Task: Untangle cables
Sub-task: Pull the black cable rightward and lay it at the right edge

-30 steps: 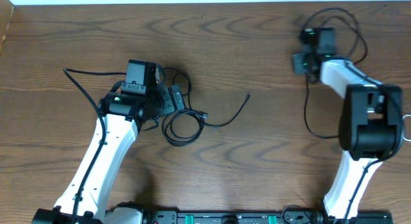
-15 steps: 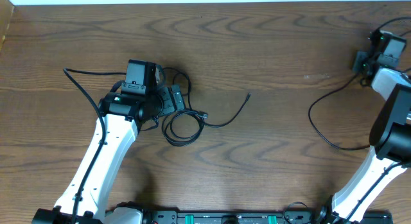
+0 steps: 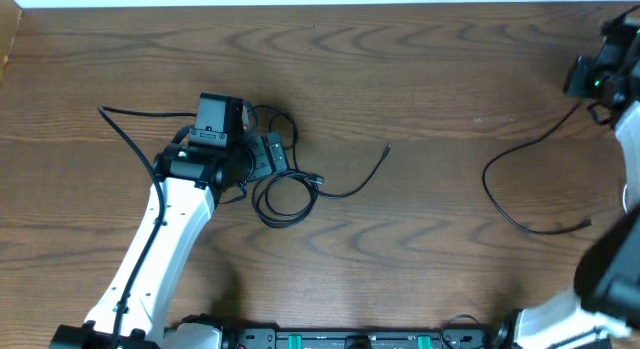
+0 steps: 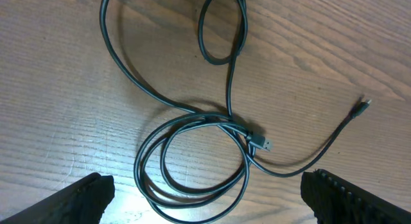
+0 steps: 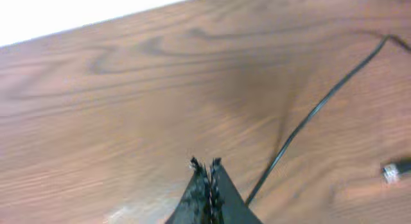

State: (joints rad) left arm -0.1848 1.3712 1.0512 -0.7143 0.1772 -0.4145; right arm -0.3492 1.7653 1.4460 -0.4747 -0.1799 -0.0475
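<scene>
A black cable lies coiled (image 3: 262,211) beside my left gripper (image 3: 264,157), its tail running right to a free end (image 3: 388,146). In the left wrist view the coil (image 4: 192,116) and its plug (image 4: 259,142) lie on the wood between and ahead of the open left gripper (image 4: 207,181), untouched. A second black cable (image 3: 486,179) trails in a long curve at the right, rising toward my right gripper (image 3: 588,81) at the far right edge. That gripper (image 5: 205,165) is shut, and the cable (image 5: 314,108) runs in under its fingers, the grip point hidden. A plug end (image 5: 395,171) lies nearby.
The wooden table (image 3: 430,59) ends at a white strip along its far edge, close to the right gripper. The left arm's own thick black wire (image 3: 125,139) loops off to its left. A black bar with green connectors (image 3: 350,339) runs along the near edge.
My right arm has swung right to the table's far right edge, dragging the second black cable with it and pulling its loops out into one long curve. Left arm and coil unmoved.
</scene>
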